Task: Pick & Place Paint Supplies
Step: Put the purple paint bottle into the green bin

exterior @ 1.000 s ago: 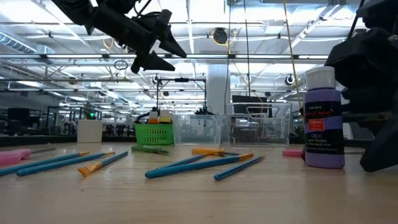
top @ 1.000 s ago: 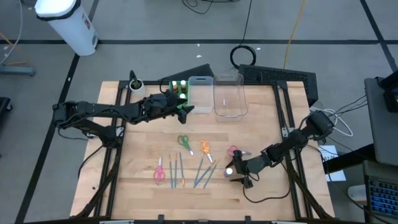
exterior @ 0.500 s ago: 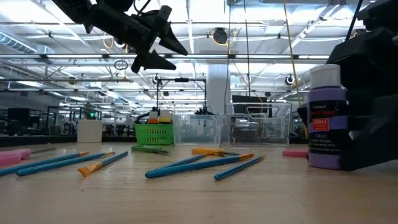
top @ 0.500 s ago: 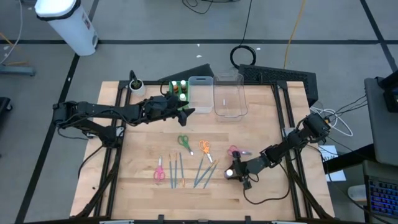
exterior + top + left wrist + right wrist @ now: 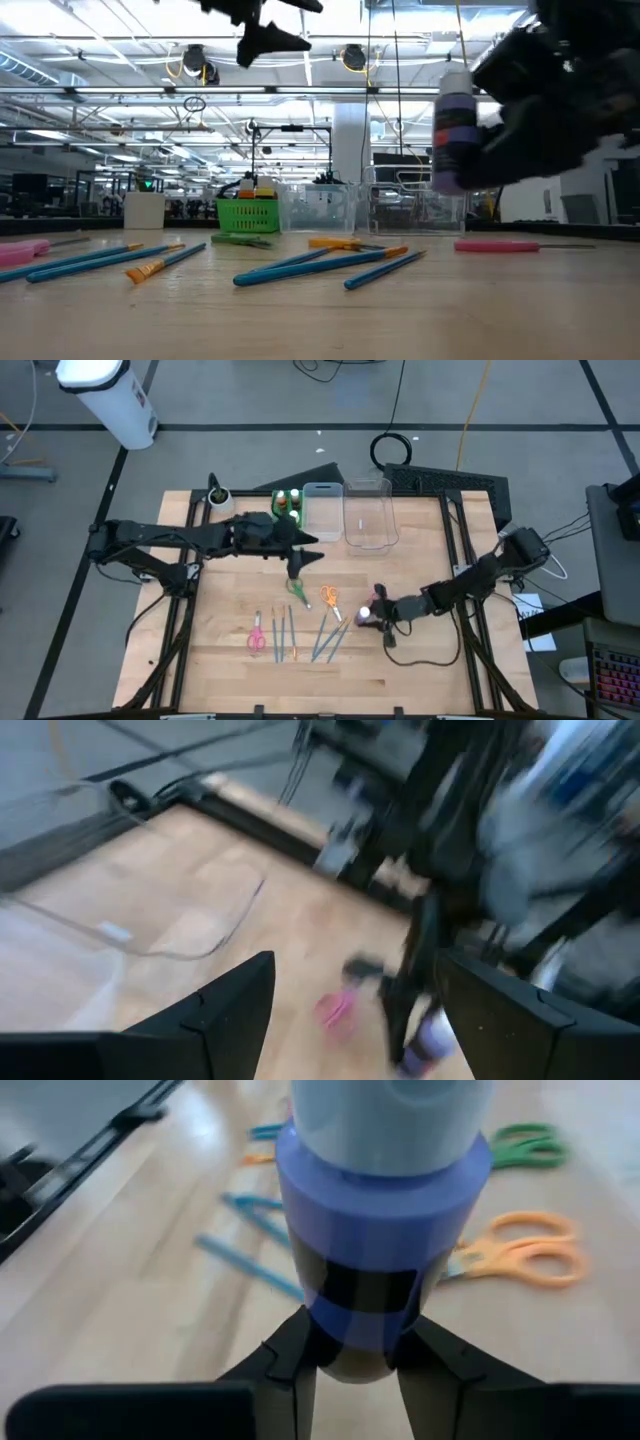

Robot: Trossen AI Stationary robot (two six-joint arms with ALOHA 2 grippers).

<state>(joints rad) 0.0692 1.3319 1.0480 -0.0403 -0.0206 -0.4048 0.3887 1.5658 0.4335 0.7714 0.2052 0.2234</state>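
Purple paint bottle (image 5: 455, 130) now off the table: a second ago it stood on the wood at the near right, and half a second ago the right gripper (image 5: 378, 617) was closing around it; now that gripper's fingers are clamped on its lower body and it hangs clear of the surface, white cap up, slightly tilted. From the wrist camera the bottle (image 5: 382, 1220) fills the view between the two dark fingers (image 5: 290, 1355). Judgement: the grasp held and the carry has begun; the placing is yet to come. On the wood just beyond and beside it lie the pink scissors (image 5: 375, 601), orange scissors (image 5: 329, 598), the blue brushes (image 5: 328, 640) and, near the left side, a second pink pair (image 5: 256, 635). Farther out, the left gripper (image 5: 312, 550) has swung from the green tray (image 5: 290, 508) towards the table's middle; it hovers above the green scissors (image 5: 295, 587), jaws apart, holding nothing. At the far edge, two clear bins (image 5: 368, 516) stand beside the tray, which already holds bottles.
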